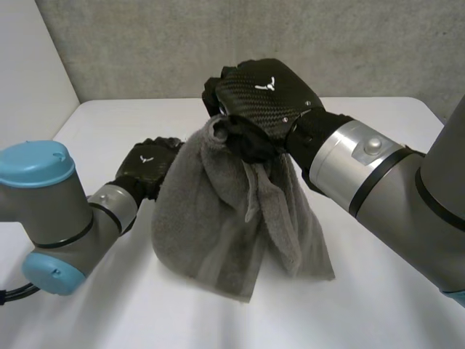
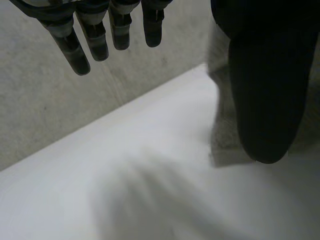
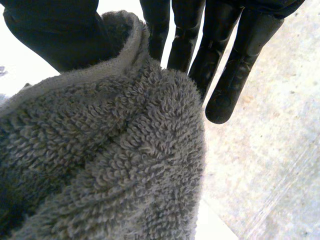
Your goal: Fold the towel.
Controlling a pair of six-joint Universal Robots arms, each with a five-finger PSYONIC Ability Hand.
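Towel (image 1: 232,218) hanging bunched from my right hand (image 1: 265,94)

Its hem hangs above the counter (image 1: 109,305); at its 9 o'clock my left hand (image 1: 149,171) hovers straight-fingered and empty, likely to catch an edge; at 12 my right pinches the top so it drapes. No readable writing, only white emblems (image 1: 267,84).

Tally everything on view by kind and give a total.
Towel: 1
Hands: 2, the left hand and the right hand
Table: 1
Total: 4
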